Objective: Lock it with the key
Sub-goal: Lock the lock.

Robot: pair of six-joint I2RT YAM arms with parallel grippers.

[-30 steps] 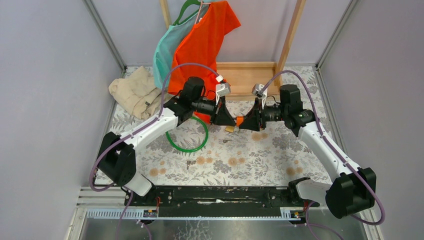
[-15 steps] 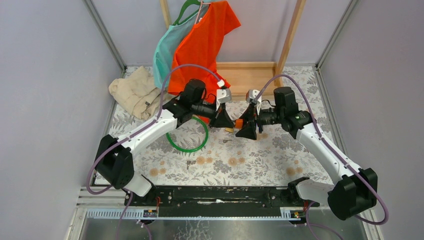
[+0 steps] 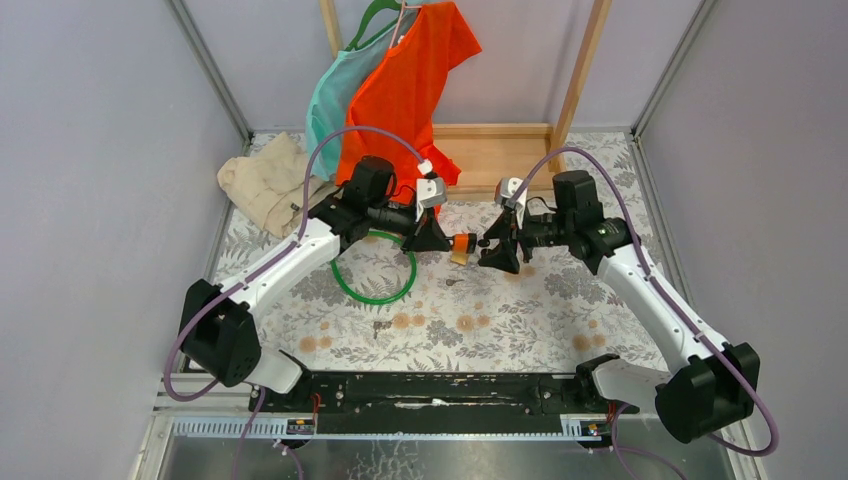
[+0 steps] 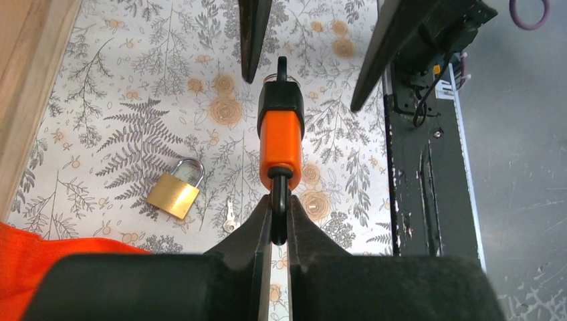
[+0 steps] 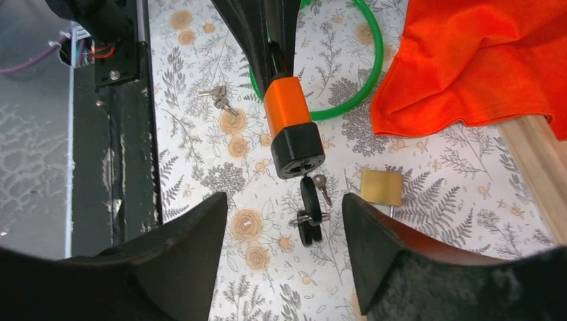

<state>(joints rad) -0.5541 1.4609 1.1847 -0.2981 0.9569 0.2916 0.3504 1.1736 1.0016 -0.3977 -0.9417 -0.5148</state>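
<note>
While the left gripper (image 4: 279,200) clamps the orange lock by its black loop, we hold it mid-air over the table (image 4: 100,80) btw both arms | right gripper (image 5: 286,200): jaws wide apart, flanking black-headed key bunch (image 5: 309,215) | nxt, we reckon: close centred, twist w/o side-pull.

You have the orange lock up off the table (image 3: 520,320), gripped in the left pincer (image 3: 447,242), with the right pincer (image 3: 487,247) close opposite it. Beneath lies the padlock (image 4: 175,192), a loose key (image 4: 229,217) just beside it; the hoop (image 3: 378,302) lies left of them.
</note>
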